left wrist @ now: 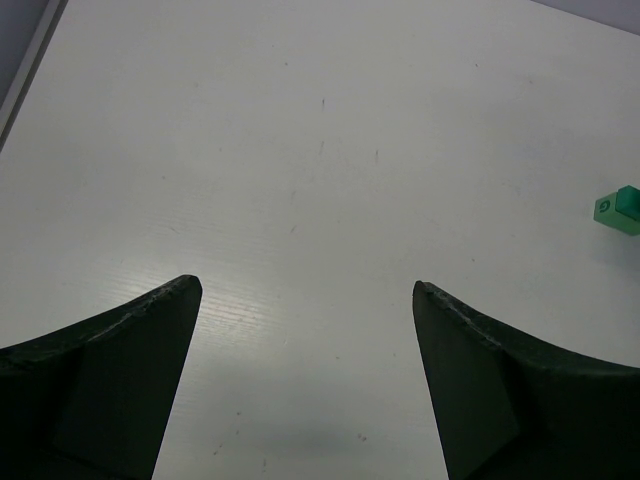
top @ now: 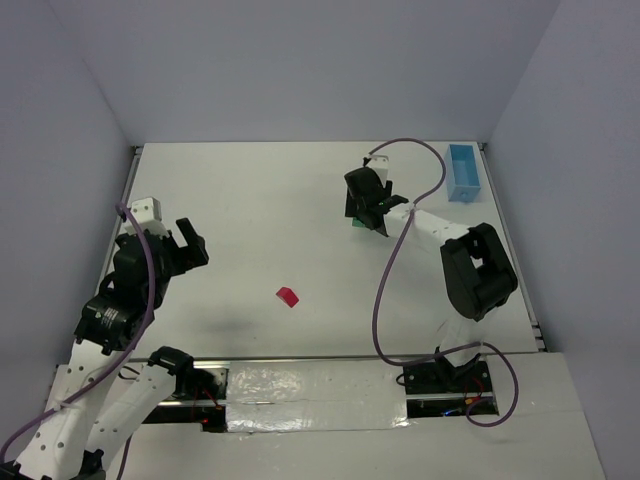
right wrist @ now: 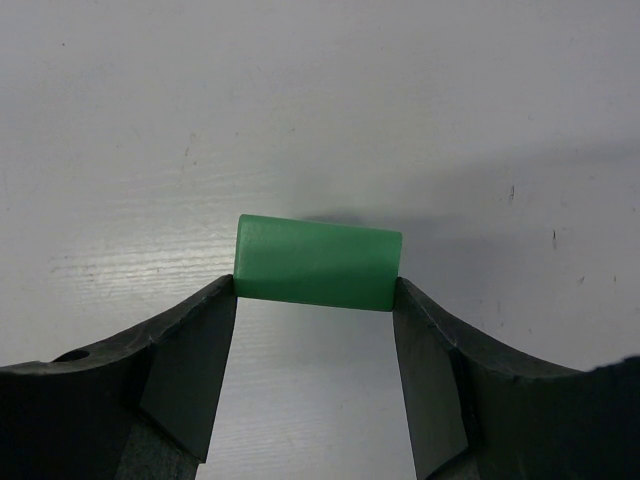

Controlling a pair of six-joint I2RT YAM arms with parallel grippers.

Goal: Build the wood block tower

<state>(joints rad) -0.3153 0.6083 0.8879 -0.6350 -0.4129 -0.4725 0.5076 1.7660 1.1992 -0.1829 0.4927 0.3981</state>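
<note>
green block: smooth paint, soft satin sheen, no grain showing
red wedge: painted too I think, too tiny here to judge
counter: white, matt, fine scuffs and dark specks
right end effector fingers: dark matt plastic, rough chewed-up edges

The right pincer grips a green block by its two ends over the white table.

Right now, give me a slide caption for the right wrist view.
Right gripper clamps a green block by its ends over the white table.
</note>
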